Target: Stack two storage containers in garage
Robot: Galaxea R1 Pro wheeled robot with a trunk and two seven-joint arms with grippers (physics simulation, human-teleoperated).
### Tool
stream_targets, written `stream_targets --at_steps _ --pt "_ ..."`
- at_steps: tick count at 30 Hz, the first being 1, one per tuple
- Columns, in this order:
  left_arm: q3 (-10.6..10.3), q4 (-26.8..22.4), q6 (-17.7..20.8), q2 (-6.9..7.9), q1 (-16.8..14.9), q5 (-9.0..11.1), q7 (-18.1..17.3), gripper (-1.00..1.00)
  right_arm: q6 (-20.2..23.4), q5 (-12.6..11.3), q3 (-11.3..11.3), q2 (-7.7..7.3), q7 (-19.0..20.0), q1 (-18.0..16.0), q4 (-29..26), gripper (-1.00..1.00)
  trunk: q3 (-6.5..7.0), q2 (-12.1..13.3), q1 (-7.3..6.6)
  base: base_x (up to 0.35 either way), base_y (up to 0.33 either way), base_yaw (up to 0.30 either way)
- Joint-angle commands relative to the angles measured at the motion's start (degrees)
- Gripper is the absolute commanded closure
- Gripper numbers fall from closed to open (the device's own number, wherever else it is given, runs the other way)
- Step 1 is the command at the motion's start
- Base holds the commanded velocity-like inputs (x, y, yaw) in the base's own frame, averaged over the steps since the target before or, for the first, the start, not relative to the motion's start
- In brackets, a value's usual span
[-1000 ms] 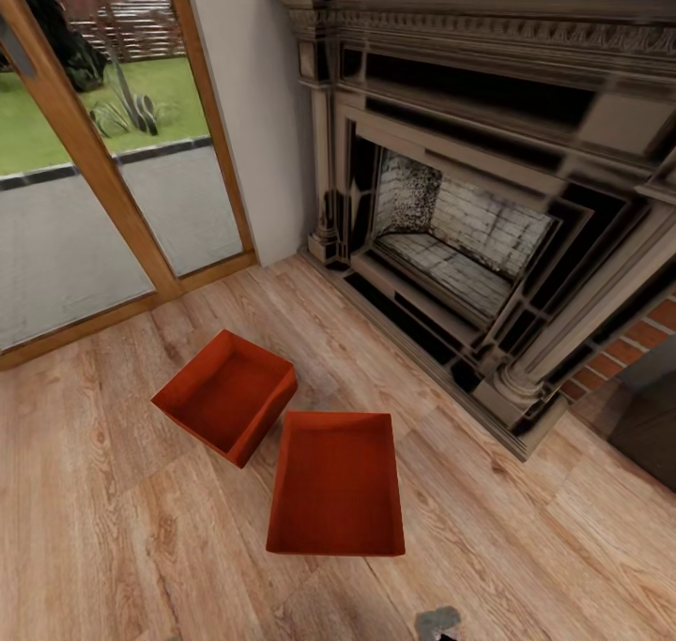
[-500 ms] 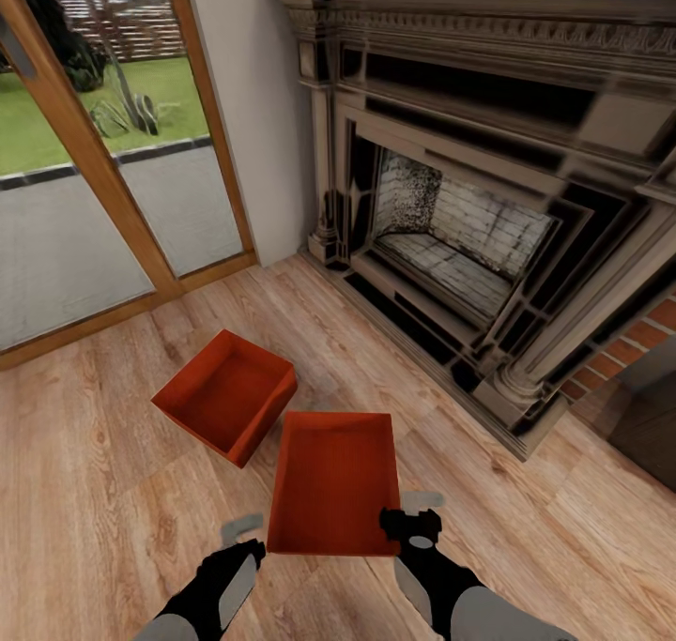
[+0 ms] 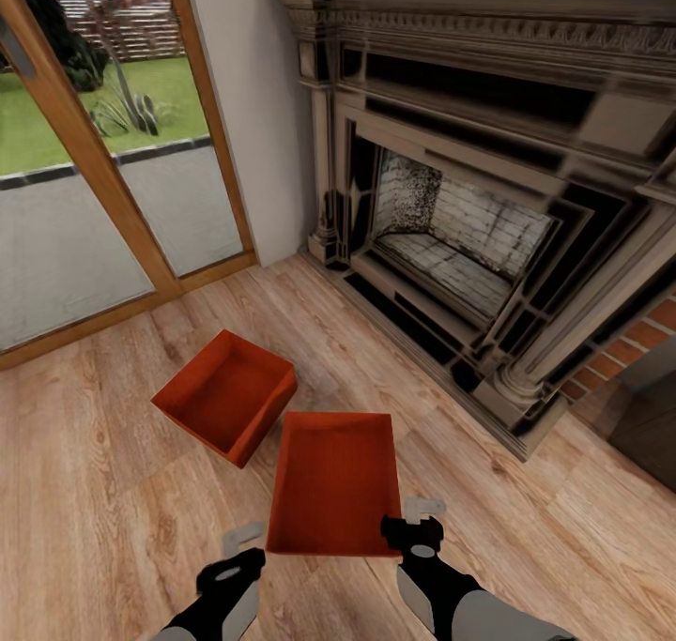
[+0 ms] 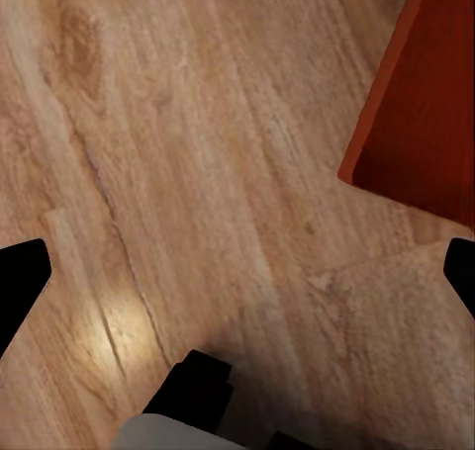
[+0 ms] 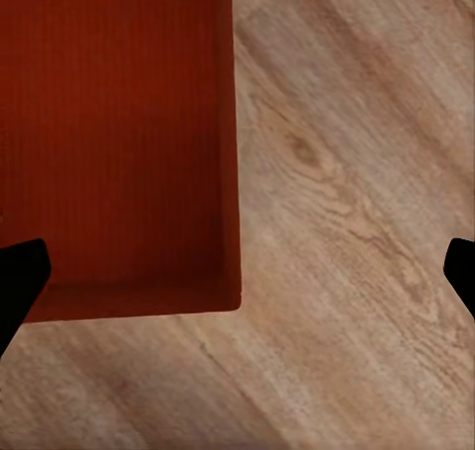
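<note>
Two red-orange storage containers sit open-topped on the light wood plank floor (image 3: pixel 113 528) of the living room. The farther one (image 3: pixel 225 395) is turned at an angle; the nearer one (image 3: pixel 333 481) lies just in front of me. My left gripper (image 3: pixel 240 545) hovers off the near container's front left corner, open, with the container's corner (image 4: pixel 426 104) to one side in the left wrist view. My right gripper (image 3: pixel 419 521) hangs over the front right corner, open, and its wrist view looks down on the container's wall (image 5: pixel 119 134) and the floor.
A dark ornate fireplace (image 3: pixel 451 237) stands close behind the containers, with red brick (image 3: pixel 648 331) to its right. Wood-framed glass doors (image 3: pixel 84 172) line the far left. Open plank floor spreads to the left and right of the containers.
Both arms have come up from the bottom edge of the head view to either side of the near container's front edge. The containers have not moved.
</note>
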Motion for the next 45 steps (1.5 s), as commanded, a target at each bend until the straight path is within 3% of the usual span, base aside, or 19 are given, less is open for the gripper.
stream_targets --at_steps 1,6,15,18,19,21,22,25,29,45 --pt "-1.1 0.1 -0.2 0.05 0.0 0.3 -0.2 -1.00 -0.3 -0.6 0.5 0.00 -0.2 0.0 0.1 -1.00 -0.03 0.0 0.00 0.061 0.000 0.000" --pt "-2.6 -0.7 0.0 0.37 0.0 -0.3 -2.5 -1.00 -0.3 -0.5 0.6 0.00 0.1 0.0 0.1 -1.00 -0.03 0.0 0.00 0.070 0.000 0.000" --pt "-2.8 -4.6 2.6 1.06 0.0 -0.4 -3.4 -1.00 -0.3 -0.5 0.7 0.00 0.1 0.0 0.1 -1.00 -0.03 0.0 0.00 0.007 0.000 0.000" --pt "-2.8 -4.1 3.7 1.66 0.0 -0.4 -7.7 -1.00 -0.7 -0.5 0.6 0.00 0.2 0.0 0.2 -1.00 -0.03 0.0 0.00 0.000 0.000 0.000" --pt "-2.7 -1.4 2.9 2.84 0.0 -0.1 -11.4 -1.00 -2.5 -0.5 0.6 0.00 1.1 0.0 2.7 -1.00 -0.03 0.0 0.00 0.000 0.000 0.000" --pt "-2.7 0.4 1.7 3.32 0.0 0.0 -12.4 -1.00 -4.4 -0.5 0.6 0.00 2.5 0.0 4.2 -1.00 -0.03 0.0 0.00 0.000 0.000 0.000" --pt "-2.9 2.0 -4.3 3.61 0.0 -0.3 -13.0 -1.00 -5.8 -0.5 0.6 0.00 3.6 0.0 5.1 -1.00 -0.03 0.0 0.00 0.000 0.000 0.000" --pt "-3.0 3.4 -11.2 3.53 0.0 -0.5 -13.0 -1.00 -6.1 -0.5 0.5 0.00 3.8 0.0 5.3 -1.00 -0.03 0.0 0.00 0.000 0.000 0.000" --pt "-3.0 4.1 -12.8 3.44 0.0 -0.5 -13.0 -1.00 -6.1 -0.5 0.5 0.00 3.8 0.0 5.3 -1.00 -0.03 0.0 0.00 0.000 0.000 0.000" --pt "-2.6 4.1 -13.1 3.39 0.0 0.2 -12.6 -1.00 -6.1 -0.5 0.5 0.00 3.8 0.0 5.3 -1.00 -0.03 0.0 0.00 0.000 0.000 0.000"
